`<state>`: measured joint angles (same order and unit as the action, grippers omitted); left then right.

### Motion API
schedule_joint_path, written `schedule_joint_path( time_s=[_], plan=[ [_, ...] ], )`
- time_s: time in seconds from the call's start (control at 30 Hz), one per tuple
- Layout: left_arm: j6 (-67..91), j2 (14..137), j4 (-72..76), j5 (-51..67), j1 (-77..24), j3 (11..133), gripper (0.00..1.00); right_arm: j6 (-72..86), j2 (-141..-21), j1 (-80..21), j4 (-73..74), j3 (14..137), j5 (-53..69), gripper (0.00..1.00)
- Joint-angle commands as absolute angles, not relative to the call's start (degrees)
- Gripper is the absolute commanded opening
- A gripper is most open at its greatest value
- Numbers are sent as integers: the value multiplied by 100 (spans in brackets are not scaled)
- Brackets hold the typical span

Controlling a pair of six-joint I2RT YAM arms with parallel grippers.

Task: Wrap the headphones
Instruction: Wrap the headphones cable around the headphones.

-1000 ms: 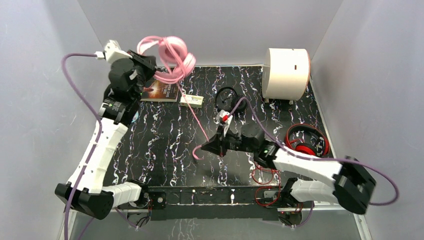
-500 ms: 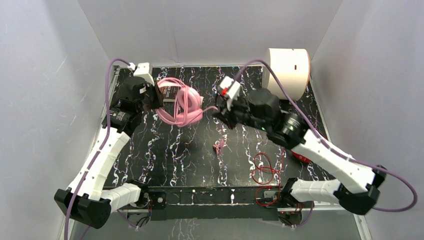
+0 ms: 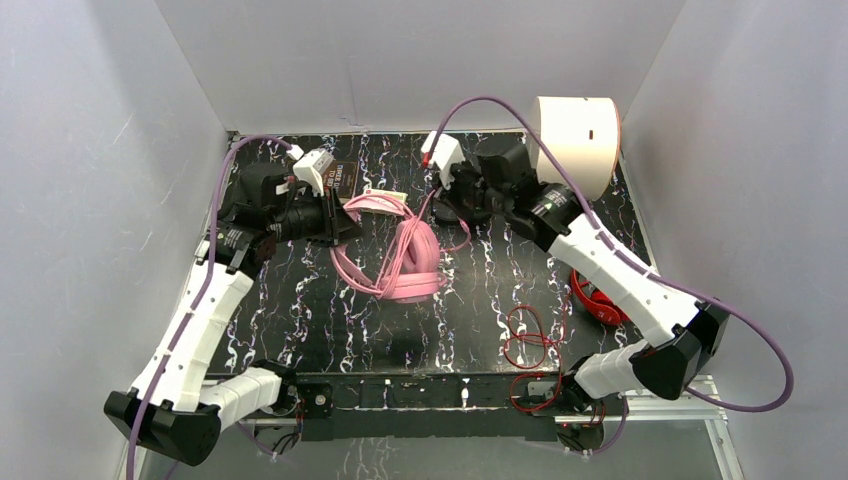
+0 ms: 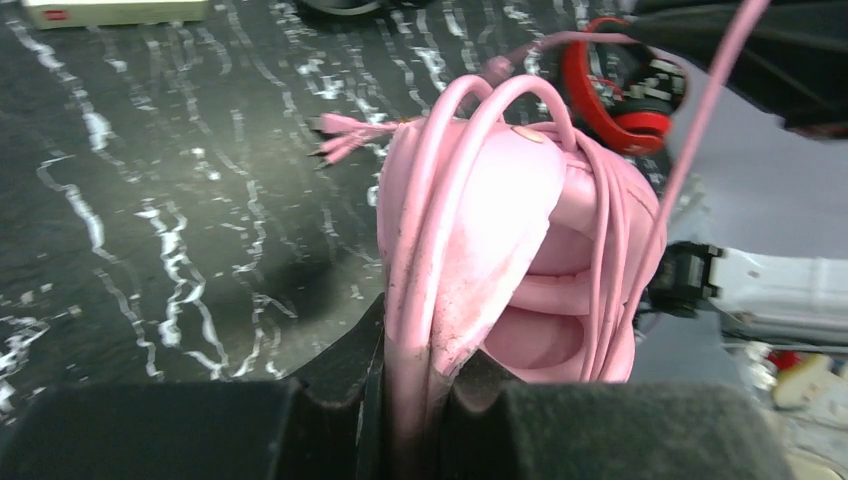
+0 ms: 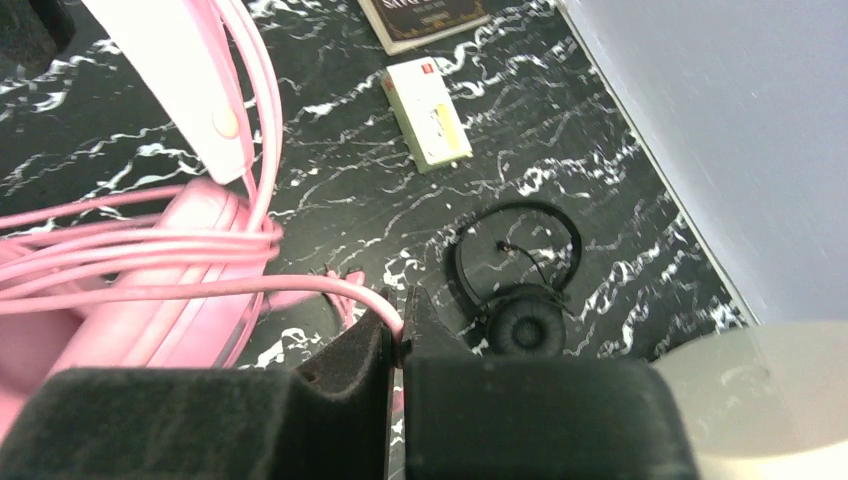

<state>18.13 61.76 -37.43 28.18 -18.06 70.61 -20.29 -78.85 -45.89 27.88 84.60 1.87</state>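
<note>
Left gripper (image 4: 408,395) clamps the pink headphones (image 3: 410,262) by the band; right gripper (image 5: 400,335) pinches their cable (image 5: 200,294) alongside

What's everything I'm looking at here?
pink headphones: one, pink, mid-table, cable looped round them
pink cable: one, pink, from them to right claw
black headphones: one, black, far side
red headphones: one, red and black, right side, partly hidden
red cable: one, red, near edge, loose loops
cylinder: one, white, far right corner
book: one, dark, far side
box: one, pale, beside the book
table: one, black marbled
left claw: one, black, shut on pink headphones
right claw: one, black, shut on pink cable
</note>
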Motion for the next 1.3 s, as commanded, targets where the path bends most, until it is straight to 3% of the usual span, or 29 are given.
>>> schedule_joint_path(
  time_s=[0.0,0.2,0.27,0.6,0.87,1.27],
  plan=[
    [2276,5709,-3389,4320,-1784,6995,0,-2393,-7758,-3726,1996,8366,2226,10],
    [2813,5668,-2834,5240,-1782,7001,0,-2347,-7946,-3034,1697,8028,4154,20],
    [2999,5738,-2821,5519,-1782,7289,0,-2134,-8134,-2961,1539,7911,4618,41],
    [3789,5707,-2475,5514,-1776,7793,0,-138,-8213,-2575,-943,6613,4690,73],
    [4344,5751,-2255,5032,-1783,8542,0,1245,-8543,-2564,-1406,6137,4178,88],
    [5124,5818,-2012,3822,-1784,9195,0,1883,-8115,-2334,-1554,5182,4227,93]
  ],
)
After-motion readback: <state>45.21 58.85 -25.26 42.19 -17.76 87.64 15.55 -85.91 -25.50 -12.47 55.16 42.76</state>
